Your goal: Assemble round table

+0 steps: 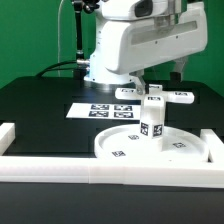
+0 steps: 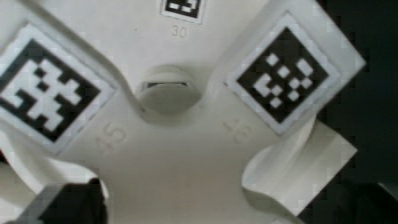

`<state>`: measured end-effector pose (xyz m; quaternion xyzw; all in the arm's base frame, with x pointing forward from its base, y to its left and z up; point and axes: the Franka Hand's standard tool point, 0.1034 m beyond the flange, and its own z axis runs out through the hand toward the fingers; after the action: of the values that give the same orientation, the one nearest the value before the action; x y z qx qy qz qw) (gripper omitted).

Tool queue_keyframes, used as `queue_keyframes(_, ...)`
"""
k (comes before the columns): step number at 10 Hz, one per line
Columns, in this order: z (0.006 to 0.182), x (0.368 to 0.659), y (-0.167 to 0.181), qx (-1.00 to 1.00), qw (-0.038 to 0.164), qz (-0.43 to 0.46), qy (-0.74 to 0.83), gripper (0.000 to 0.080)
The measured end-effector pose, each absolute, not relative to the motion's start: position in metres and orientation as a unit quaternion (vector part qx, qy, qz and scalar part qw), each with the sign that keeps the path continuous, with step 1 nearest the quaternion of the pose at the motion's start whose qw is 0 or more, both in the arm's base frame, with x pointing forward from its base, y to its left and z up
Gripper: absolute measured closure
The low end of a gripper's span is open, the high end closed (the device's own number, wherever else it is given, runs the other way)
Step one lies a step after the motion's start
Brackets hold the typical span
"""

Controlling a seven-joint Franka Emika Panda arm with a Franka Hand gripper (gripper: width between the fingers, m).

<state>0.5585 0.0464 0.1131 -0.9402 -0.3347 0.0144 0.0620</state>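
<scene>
Lower centre of exterior view: round disc lies against border rail, leg upright on it with cross-shaped foot piece on top; gripper partly hidden behind the foot piece, fingers open.

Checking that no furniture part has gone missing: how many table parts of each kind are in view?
Round disc: 1
Cylinder leg: 1
Cross-shaped foot piece: 1
Total: 3
</scene>
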Motion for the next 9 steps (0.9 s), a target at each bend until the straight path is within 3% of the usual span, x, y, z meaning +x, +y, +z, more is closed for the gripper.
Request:
queue_keyframes(3, 0.113, 0.5591, 0.0464, -0.874, 0.041, 0.015, -0.484, 0.015)
queue_keyframes(9, 0.1117, 0.5585, 0.0387, -0.791, 0.034, 0.017, -0.611, 0.015)
